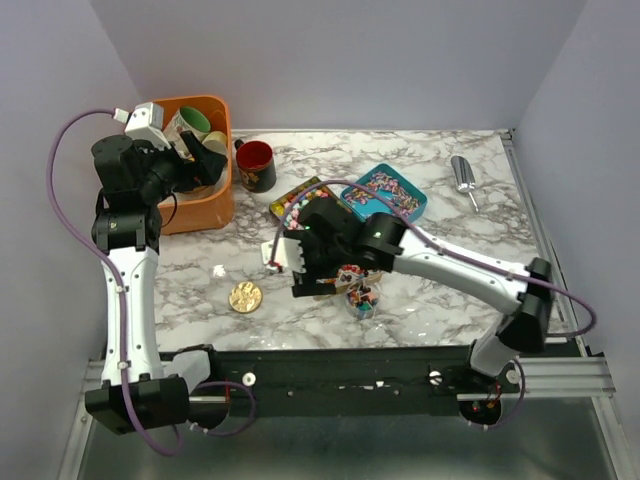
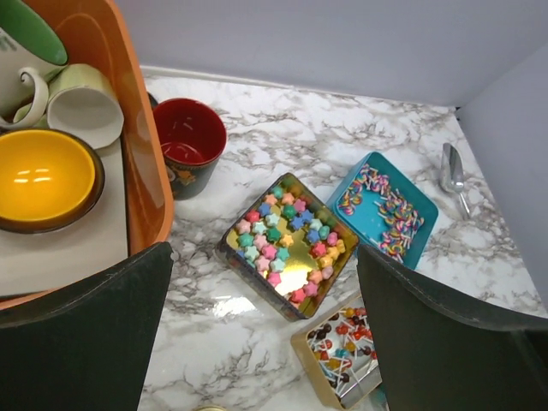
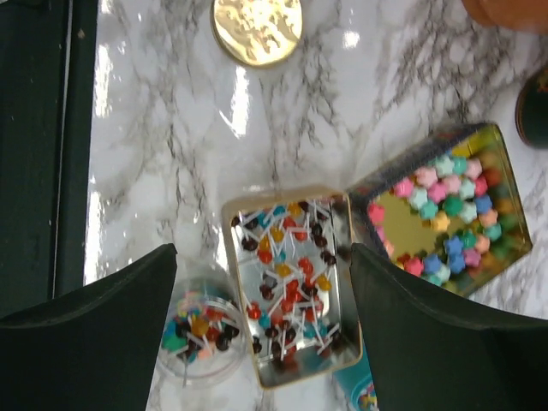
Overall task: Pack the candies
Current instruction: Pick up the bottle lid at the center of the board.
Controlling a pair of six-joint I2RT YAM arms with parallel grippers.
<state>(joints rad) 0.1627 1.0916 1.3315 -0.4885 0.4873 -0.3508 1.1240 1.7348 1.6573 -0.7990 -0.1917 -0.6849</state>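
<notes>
The candies lie in three open tins. A gold tin of star candies (image 1: 298,197) (image 2: 287,244) (image 3: 437,218), a teal tin of swirl lollipops (image 1: 392,192) (image 2: 383,208) and a silver tin of small ball lollipops (image 2: 342,355) (image 3: 291,287). A small clear jar (image 1: 362,302) (image 3: 195,330) holds a few mixed candies beside the silver tin. My right gripper (image 1: 325,272) (image 3: 265,334) hovers open and empty above the silver tin and jar. My left gripper (image 1: 205,155) (image 2: 265,342) is open and empty, raised by the orange bin.
An orange bin (image 1: 222,185) (image 2: 141,145) at the back left holds mugs and a yellow bowl (image 2: 43,175). A red mug (image 1: 256,165) (image 2: 188,141) stands beside it. A flat gold lid (image 1: 245,296) (image 3: 257,26) lies front left. A metal scoop (image 1: 463,177) (image 2: 452,171) lies back right.
</notes>
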